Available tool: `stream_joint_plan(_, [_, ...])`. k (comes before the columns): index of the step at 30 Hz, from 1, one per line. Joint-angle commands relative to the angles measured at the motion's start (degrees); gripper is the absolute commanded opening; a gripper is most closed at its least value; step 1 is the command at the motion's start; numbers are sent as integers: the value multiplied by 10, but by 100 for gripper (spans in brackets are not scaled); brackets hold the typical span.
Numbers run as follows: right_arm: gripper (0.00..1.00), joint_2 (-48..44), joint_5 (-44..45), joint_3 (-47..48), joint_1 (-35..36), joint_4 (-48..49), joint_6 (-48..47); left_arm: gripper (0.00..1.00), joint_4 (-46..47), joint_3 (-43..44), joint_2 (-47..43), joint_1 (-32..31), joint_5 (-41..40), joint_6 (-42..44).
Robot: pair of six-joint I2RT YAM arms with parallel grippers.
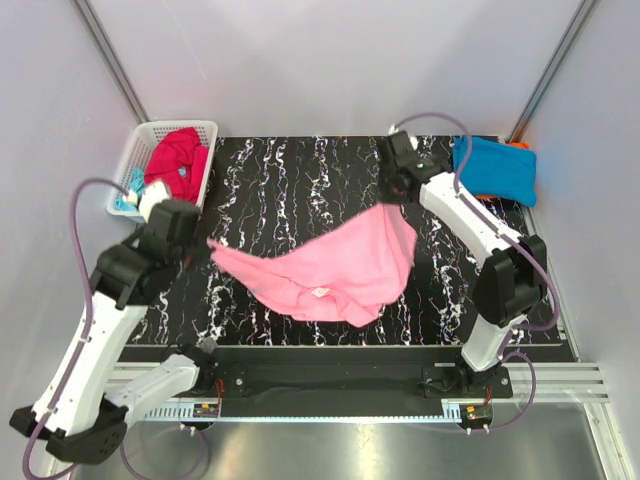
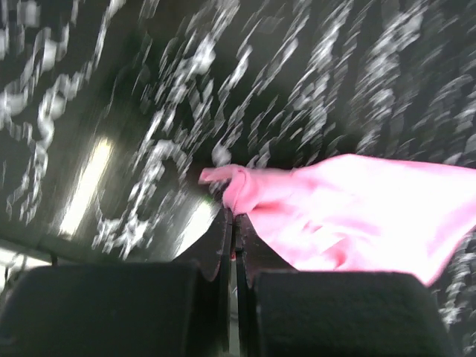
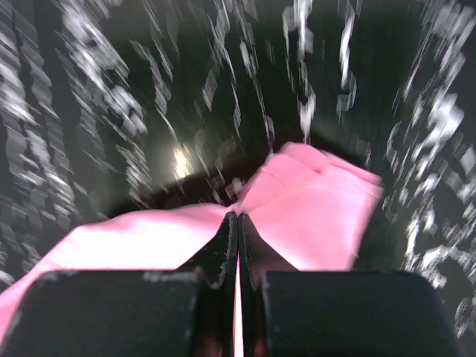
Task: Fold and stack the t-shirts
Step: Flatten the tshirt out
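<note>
A light pink t-shirt (image 1: 335, 270) hangs in the air over the black marbled table (image 1: 270, 190), stretched between both arms and sagging in the middle. My left gripper (image 1: 208, 243) is shut on its left corner (image 2: 238, 190). My right gripper (image 1: 395, 200) is shut on its right edge (image 3: 297, 201). In both wrist views the jaws are pressed together with pink cloth pinched at the tips. A bright blue t-shirt (image 1: 495, 168) lies folded at the back right, on an orange one (image 1: 516, 146) that only peeks out. A crimson red t-shirt (image 1: 178, 158) and a pale aqua one (image 1: 128, 190) fill the basket.
The white lattice basket (image 1: 205, 160) stands at the back left corner of the table. White walls with metal rails close in the back and sides. The arms' bases and a metal rail (image 1: 330, 380) run along the near edge.
</note>
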Motion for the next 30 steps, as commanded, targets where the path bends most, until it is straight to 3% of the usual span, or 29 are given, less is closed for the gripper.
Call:
stream_joint_plan(1, [0,-31,49,97,-17,-49,-52,0,56,125,52,17,-49,75])
stream_joint_plan(7, [0,-76,95,163,-51,-78,-86,0,74,251,120,86,-41,125])
stream_joint_plan(13, [0,-194,133,56,-57,-97,-31,0,69,277,84,103,-85,141])
stream_joint_plan(16, [0,-262,92,-64,-57,-105,23,0,65,242,51,104,-51,131])
stream_joint_plan(18, [31,-291,56,-106,-57,-110,50,0,66,185,31,104,-20,111])
stream_joint_plan(19, [58,-318,52,-123,-57,-111,68,0,69,164,16,103,14,106])
stream_joint_plan(20, [76,-331,53,-149,-57,-112,75,0,71,143,9,104,30,102])
stream_joint_plan(25, [100,-353,77,-163,-56,-95,66,0,113,10,-27,103,119,86])
stream_joint_plan(30, [100,-299,-9,-180,-56,-20,37,0,119,-48,-53,103,151,74])
